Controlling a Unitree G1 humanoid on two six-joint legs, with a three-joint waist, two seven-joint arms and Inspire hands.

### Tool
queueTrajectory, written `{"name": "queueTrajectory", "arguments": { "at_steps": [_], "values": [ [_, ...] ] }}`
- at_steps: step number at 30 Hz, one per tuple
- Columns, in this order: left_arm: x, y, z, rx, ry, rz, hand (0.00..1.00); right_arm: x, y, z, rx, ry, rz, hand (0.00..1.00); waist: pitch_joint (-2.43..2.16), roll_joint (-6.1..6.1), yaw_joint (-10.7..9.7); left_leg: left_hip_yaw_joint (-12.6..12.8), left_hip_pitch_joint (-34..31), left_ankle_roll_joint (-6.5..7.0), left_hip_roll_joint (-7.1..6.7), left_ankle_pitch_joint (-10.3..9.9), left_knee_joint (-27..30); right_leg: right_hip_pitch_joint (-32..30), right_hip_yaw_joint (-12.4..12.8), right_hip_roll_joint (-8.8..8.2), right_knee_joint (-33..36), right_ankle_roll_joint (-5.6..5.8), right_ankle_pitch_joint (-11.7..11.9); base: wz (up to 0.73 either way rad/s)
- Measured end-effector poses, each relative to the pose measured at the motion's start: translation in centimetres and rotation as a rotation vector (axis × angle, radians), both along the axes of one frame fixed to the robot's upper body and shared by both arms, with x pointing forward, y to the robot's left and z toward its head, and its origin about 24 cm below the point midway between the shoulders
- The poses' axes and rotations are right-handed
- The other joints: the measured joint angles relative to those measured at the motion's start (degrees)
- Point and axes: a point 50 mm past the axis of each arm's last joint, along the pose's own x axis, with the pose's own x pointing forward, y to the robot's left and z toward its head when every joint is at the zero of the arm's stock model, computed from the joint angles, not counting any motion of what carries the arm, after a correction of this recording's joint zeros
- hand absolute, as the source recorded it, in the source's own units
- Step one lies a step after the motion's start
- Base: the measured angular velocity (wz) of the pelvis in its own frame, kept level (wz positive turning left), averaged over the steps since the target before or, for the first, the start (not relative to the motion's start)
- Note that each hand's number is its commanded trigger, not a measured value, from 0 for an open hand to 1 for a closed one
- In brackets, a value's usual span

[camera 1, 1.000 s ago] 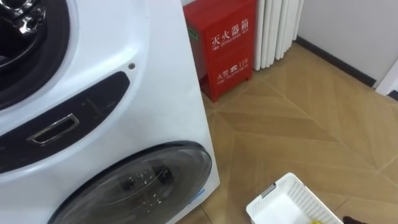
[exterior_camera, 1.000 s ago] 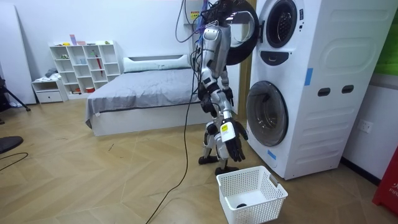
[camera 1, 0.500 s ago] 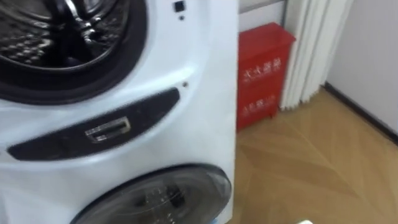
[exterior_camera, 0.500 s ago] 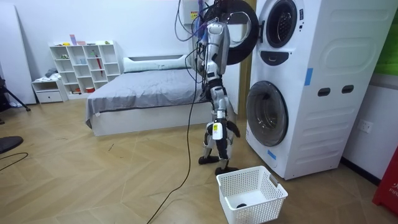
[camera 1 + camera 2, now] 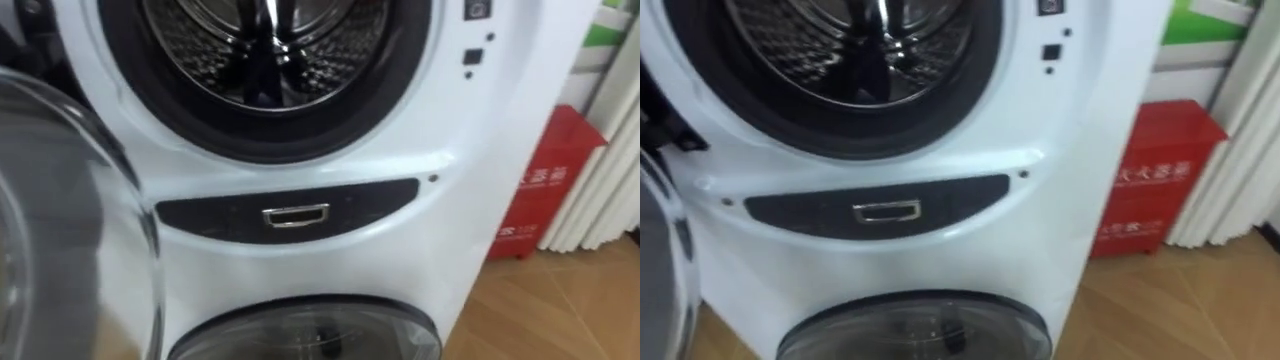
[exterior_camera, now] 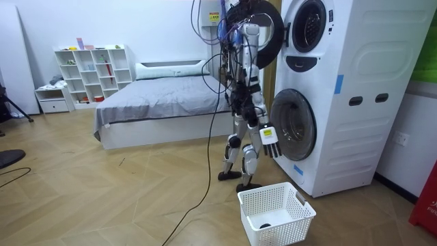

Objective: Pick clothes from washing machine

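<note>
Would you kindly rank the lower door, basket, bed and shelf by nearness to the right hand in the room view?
1. Lower door, beside the right hand.
2. Basket, lower down.
3. Bed, behind the robot.
4. Shelf, farthest back.

The washing machine point(image 5: 400, 240) is white, with a black ring round its shiny steel drum point(image 5: 270, 40), dotted with holes. At its three o'clock is a red cabinet point(image 5: 545, 190); the floor point(image 5: 560, 310) is tan herringbone wood.

Wood floor point(image 6: 102, 198), white basket point(image 6: 274, 216), washing machine point(image 6: 341, 102)
</note>
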Motion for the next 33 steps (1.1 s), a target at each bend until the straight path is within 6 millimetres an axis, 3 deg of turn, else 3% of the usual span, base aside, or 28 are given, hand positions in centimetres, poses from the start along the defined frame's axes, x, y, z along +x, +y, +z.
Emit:
{"name": "queueTrajectory", "arguments": {
  "at_steps": [2, 3, 10, 19, 25, 28, 29, 33],
  "values": [
    [0.0, 0.0, 0.0, 0.011, 0.006, -0.016, 0.00, 0.4, 0.5, -0.1, 0.017, -0.001, 0.058, 0.00, 0.12, -0.16, 0.1, -0.6, 0.1, 0.00, 0.00, 0.0, 0.0, 0.4, -0.5, -0.09, -0.1, 0.07, -0.2, 0.23],
    [0.0, 0.0, 0.0, 0.014, 0.010, -0.029, 0.00, 0.5, 0.7, -0.1, 0.031, -0.001, 0.085, 0.00, 0.58, -0.04, 0.3, -0.9, 0.7, 0.00, 0.02, 0.0, -0.1, 1.0, -0.9, -0.13, -0.3, 0.07, -0.4, 0.10],
    [0.4, 0.1, 0.1, 0.081, 0.026, -0.107, 0.00, -0.1, 1.1, -0.3, 0.074, 0.013, 0.115, 0.00, 0.20, -0.64, 1.2, -1.4, 0.8, 0.00, 0.13, 0.0, 0.0, 2.0, -2.6, -0.36, -0.9, 0.09, -0.7, 0.12],
    [0.2, 0.3, 0.1, 0.104, 0.046, -0.107, 0.00, -0.5, 1.2, -0.4, 0.094, 0.018, 0.113, 0.00, 0.16, -0.77, 1.2, -1.9, 2.0, 0.00, 0.09, -0.1, -0.5, 3.5, -3.3, -0.55, -0.9, 0.34, -1.4, 0.06],
    [-0.5, 0.6, 0.2, 0.130, 0.075, -0.101, 0.00, -0.7, 1.4, -0.4, 0.106, 0.020, 0.119, 0.00, 0.02, -1.15, 1.3, -1.9, 1.6, -0.65, 0.84, -1.0, 1.1, 3.4, -3.9, -0.02, -0.4, -0.37, -2.1, 0.00],
    [-0.8, 1.0, 0.3, 0.148, 0.086, -0.104, 0.00, -1.0, 1.4, -0.4, 0.111, 0.030, 0.124, 0.00, 0.05, -1.59, 1.4, -1.3, -0.1, -1.81, 1.74, -3.3, 6.6, 3.1, -4.1, 0.54, 1.5, -1.34, -3.6, 0.05],
    [-0.9, 0.9, 0.3, 0.144, 0.088, -0.108, 0.00, -1.0, 1.4, -0.4, 0.110, 0.034, 0.140, 0.00, 0.05, -1.88, 1.5, -0.7, -1.7, -2.45, 2.00, -3.8, 11.1, 2.7, -4.0, 0.58, 2.2, -1.68, -4.0, -0.06],
    [-0.8, 0.6, 0.2, 0.118, 0.082, -0.119, 0.00, -1.0, 1.2, -0.4, 0.099, 0.039, 0.154, 0.00, -0.03, -1.47, 1.3, 0.0, -7.6, -2.87, 4.28, -4.1, 24.4, 2.8, -4.3, 1.58, 2.4, -3.37, -4.8, -0.04]
  ]
}}
